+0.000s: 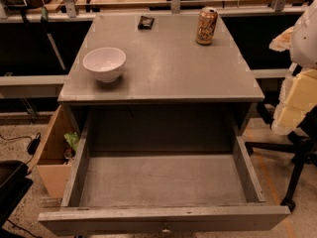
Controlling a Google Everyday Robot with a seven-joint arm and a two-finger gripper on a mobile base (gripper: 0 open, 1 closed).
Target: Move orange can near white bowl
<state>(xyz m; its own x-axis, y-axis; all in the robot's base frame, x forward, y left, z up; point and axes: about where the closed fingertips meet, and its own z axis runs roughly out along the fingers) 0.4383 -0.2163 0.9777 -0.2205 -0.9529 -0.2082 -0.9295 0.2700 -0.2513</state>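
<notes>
The orange can (206, 26) stands upright near the back right of the grey tabletop (168, 68). The white bowl (104, 63) sits upright near the table's left edge, well apart from the can. My gripper (297, 78) shows as pale white and cream shapes at the right edge of the view. It is beyond the table's right side, away from the can and the bowl, and holds nothing that I can see.
A small flat black packet (145, 22) lies at the table's back edge. An open empty drawer (163, 182) sticks out below the front. A cardboard box (54, 152) stands at the left, a chair base (297, 162) at the right.
</notes>
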